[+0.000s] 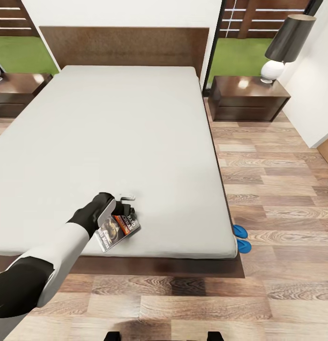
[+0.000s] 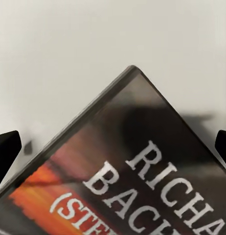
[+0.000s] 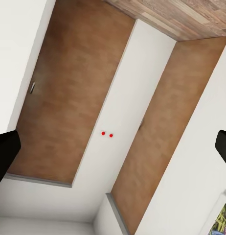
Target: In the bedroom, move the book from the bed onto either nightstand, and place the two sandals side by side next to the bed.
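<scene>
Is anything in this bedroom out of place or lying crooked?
Two small things. The book lies skewed near the foot edge of the bed, under the left gripper. The two sandals sit on the floor tucked against the bed's corner, partly hidden by the mattress edge. Otherwise nothing looks spilled or damaged.

— How much room is there around the book (image 1: 117, 230)?

— Plenty. It lies near the foot edge of the bed (image 1: 135, 137), and the mattress beyond it is bare to the headboard.

— And toward the nightstand (image 1: 247, 98)?

— Open plank floor runs alongside the bed. A lamp (image 1: 286, 45) takes the back right corner of its top; the front looks free, though glare blurs it.

— Anything low?

— Two sandals (image 1: 241, 238) just beside the bed's foot corner.
</scene>
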Available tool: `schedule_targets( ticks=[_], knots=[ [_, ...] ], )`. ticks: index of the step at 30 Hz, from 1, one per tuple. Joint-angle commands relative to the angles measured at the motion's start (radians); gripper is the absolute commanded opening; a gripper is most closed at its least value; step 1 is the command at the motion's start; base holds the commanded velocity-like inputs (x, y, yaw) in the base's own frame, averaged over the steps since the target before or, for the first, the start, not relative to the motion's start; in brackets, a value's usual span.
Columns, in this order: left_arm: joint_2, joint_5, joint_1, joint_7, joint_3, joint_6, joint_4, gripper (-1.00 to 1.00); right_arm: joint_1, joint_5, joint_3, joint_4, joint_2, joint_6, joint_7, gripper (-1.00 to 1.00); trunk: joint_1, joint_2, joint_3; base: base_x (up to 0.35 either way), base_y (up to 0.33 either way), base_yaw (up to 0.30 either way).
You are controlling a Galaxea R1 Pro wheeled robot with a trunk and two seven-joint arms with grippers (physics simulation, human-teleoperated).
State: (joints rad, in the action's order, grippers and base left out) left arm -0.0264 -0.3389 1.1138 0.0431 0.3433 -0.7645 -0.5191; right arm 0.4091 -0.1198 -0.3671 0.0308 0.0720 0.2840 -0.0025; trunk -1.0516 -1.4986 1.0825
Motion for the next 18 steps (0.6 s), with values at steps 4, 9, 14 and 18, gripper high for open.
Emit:
schedule_targets(
  ticks=[4,9,14,18],
  knots=[
    [-0.001,-0.023,0.000,0.007,0.006,-0.005,0.016,1.00,0.000,-0.011,0.002,-0.002,0.000,0.004,0.000,1.00,0.000,0.000,0.001,-0.009,0.000,0.000],
    [-0.002,-0.023,0.000,0.006,0.006,-0.005,0.016,1.00,0.000,-0.011,0.002,-0.002,0.000,0.004,0.000,1.00,0.000,0.000,0.001,-0.004,0.000,0.000],
    [-0.003,-0.023,0.000,0.006,0.006,-0.005,0.016,1.00,0.000,-0.011,0.002,-0.002,0.000,0.004,0.000,1.00,0.000,0.000,0.001,-0.002,0.000,0.000],
    [-0.004,-0.023,0.000,0.006,0.006,-0.005,0.016,1.00,0.000,-0.011,0.002,-0.002,0.000,0.004,0.000,1.00,0.000,0.000,0.001,0.000,0.000,0.000]
  ],
)
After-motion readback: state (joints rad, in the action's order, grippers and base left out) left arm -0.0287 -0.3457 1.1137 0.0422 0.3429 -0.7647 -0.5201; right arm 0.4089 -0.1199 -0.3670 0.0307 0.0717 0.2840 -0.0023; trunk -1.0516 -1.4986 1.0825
